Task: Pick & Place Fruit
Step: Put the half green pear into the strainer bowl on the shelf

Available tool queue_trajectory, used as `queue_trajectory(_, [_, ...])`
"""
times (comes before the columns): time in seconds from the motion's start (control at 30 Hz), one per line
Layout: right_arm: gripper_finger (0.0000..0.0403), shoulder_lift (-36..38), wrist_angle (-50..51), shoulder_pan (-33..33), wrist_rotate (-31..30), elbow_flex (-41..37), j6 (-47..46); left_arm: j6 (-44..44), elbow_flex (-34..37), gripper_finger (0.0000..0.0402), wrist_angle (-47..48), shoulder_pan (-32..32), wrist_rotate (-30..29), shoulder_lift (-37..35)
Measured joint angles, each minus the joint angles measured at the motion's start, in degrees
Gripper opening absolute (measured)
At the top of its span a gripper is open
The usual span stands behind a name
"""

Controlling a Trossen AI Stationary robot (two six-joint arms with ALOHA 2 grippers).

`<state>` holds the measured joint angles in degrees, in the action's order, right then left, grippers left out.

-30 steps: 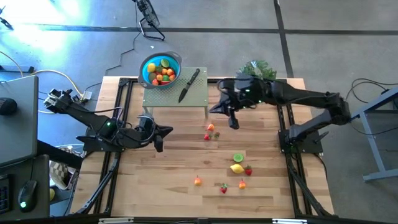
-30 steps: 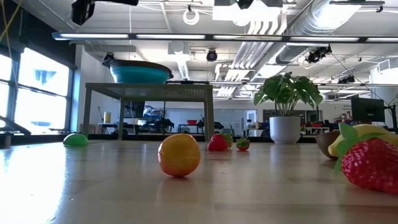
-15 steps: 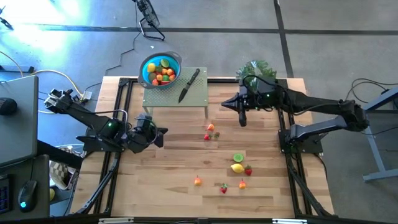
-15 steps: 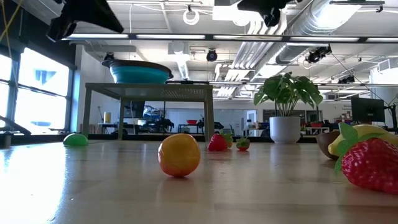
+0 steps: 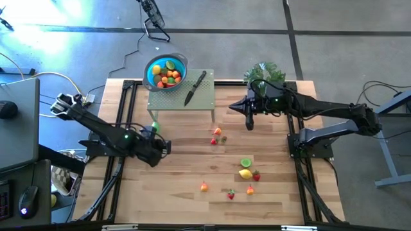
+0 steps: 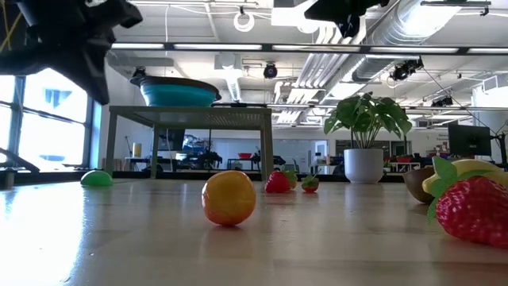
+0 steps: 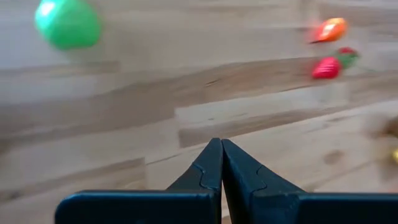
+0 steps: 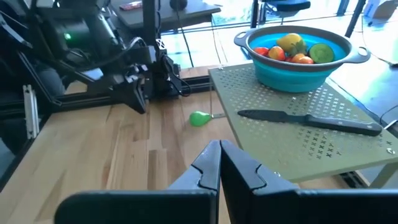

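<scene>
Small toy fruit lie scattered on the wooden table: a lime (image 5: 246, 163), a lemon (image 5: 244, 173), strawberries (image 5: 256, 176) and an orange piece (image 5: 204, 187). A green fruit (image 8: 199, 118) lies by the leg of the green stand (image 5: 182, 97). On the stand's far left corner sits the blue bowl (image 5: 166, 72), with fruit in it. My left gripper (image 5: 164, 149) hangs shut above the left part of the table, tipped down, with nothing between its fingers (image 7: 221, 162). My right gripper (image 5: 249, 124), also shut and holding nothing, hovers high to the right of the stand.
A black-handled knife (image 5: 194, 88) lies on the stand beside the bowl. A potted plant (image 5: 264, 70) stands at the far edge behind my right arm. Black frame rails (image 5: 125, 109) run along the table's left and right sides. Bare wood shows between the two grippers.
My left gripper has sunk toward the table, tipped from nearly level to pointing steeply down, and rolled. My right gripper drew back a little toward the table's right edge and came lower, then kept still. Both stayed shut. No fruit has moved.
</scene>
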<state>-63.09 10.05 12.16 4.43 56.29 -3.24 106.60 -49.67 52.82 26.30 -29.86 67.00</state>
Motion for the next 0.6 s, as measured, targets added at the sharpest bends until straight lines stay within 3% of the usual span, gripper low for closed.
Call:
queue_trajectory(0.17, [0.0002,0.00,-0.01,0.00,-0.05,0.00,0.01,4.54,0.00,0.0000,3.58,0.00,2.60,0.51])
queue_trajectory(0.6, [0.0002,0.00,-0.01,0.00,-5.85,0.02,-0.13,4.22,0.00,0.0000,10.41,-0.01,11.52,0.55])
